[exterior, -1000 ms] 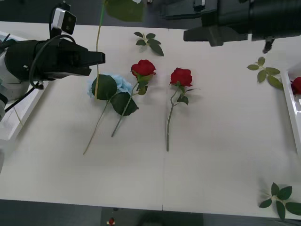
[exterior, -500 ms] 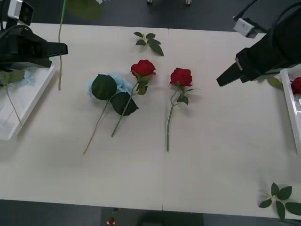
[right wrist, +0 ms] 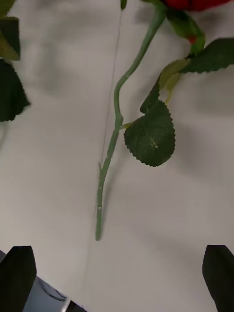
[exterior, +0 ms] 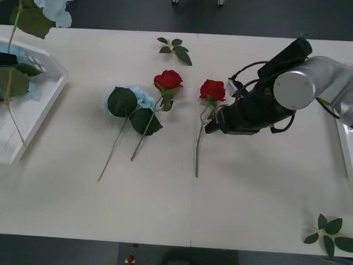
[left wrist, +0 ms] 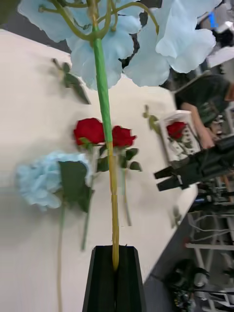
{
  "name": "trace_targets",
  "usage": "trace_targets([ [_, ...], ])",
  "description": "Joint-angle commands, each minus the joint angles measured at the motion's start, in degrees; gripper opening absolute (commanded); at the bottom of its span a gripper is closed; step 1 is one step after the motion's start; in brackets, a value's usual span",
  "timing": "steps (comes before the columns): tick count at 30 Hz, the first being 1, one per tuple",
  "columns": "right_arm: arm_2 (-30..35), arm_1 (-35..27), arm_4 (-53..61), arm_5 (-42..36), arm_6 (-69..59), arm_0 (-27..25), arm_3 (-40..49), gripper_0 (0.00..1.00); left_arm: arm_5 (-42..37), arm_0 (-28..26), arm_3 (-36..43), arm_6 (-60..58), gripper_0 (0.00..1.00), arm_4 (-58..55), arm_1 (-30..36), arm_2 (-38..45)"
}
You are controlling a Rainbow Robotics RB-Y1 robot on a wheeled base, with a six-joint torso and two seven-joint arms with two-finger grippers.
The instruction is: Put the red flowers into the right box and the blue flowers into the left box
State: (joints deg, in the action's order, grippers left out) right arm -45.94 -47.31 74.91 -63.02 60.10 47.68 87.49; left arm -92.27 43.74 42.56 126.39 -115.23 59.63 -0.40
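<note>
**Right gripper over rose stem, left gripper holding blue flower above left box**

Right gripper [exterior: 212,126] low over the tabletop [exterior: 259,187], just beside the stem of the right-hand red rose [exterior: 212,89]. Jaws wide apart; in the right wrist view the two black fingers sit at the corners with the stem's lower end [right wrist: 100,214] between them, not touching either. Rose bloom toward the far side, stem running toward the near edge, one leaf beside it.

Left gripper [left wrist: 115,265] jaws closed narrow on the stem of a held blue flower [left wrist: 146,53], stem upright, pale-blue cluster at top. In the front view this flower [exterior: 55,10] hangs above the left box [exterior: 52,91] at the tabletop's left edge. Left box already contains another blue flower with green leaves and a thin stem [exterior: 19,77].

Second red rose [exterior: 167,79] lies mid-tabletop, touching a blue flower on the tabletop [exterior: 144,99] with big dark leaves; their stems run near each other.

Right box [exterior: 343,130] at the right edge, thin white rim showing; the left wrist view shows a red bloom inside it [left wrist: 176,130].
</note>
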Motion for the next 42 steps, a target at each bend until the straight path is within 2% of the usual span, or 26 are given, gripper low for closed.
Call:
trace_targets([
  [1, 1.1, 3.5, -5.2, 0.4, -8.2, 1.6, -3.2, 1.00, 3.0, 2.2, -0.5, 1.6, 0.00, 3.3, 4.7, 0.6],
  [7, 6.7, 13.3, -16.8, -1.8, -16.2, 1.6, -10.3, 1.00, 8.2, 2.2, -3.9, 1.8, 0.00, 8.3, 7.1, 0.7],
  [14, 11.0, 21.8, -28.2, -5.1, -18.3, 1.8, -15.8, 1.00, 13.8, 2.2, -4.9, 2.2, 0.00, 17.1, 8.9, 3.4],
  [27, 11.1, 29.8, -41.2, -3.5, -21.6, 1.7, -22.7, 1.00, 22.0, 2.2, -5.3, 4.0, 0.00, 38.8, 8.9, 6.9],
  [29, 11.0, 29.9, -41.9, -3.4, -21.3, 1.8, -22.8, 0.70, 21.8, 2.2, -5.3, 4.0, 0.00, 42.0, 8.8, 6.7],
  [30, 11.0, 30.0, -42.1, -3.5, -21.2, 1.7, -22.8, 0.30, 21.7, 2.1, -5.3, 4.0, 0.00, 44.1, 8.6, 6.3],
  [32, 11.0, 29.9, -42.3, -3.5, -20.9, 1.8, -22.8, 0.00, 21.4, 2.0, -5.3, 4.0, 0.00, 45.4, 8.3, 6.1],
  [42, 10.9, 29.0, -42.7, -3.5, -19.1, 1.6, -22.8, 0.00, 21.4, -0.7, -5.2, 4.6, 0.00, 45.6, 6.5, 6.0],
])
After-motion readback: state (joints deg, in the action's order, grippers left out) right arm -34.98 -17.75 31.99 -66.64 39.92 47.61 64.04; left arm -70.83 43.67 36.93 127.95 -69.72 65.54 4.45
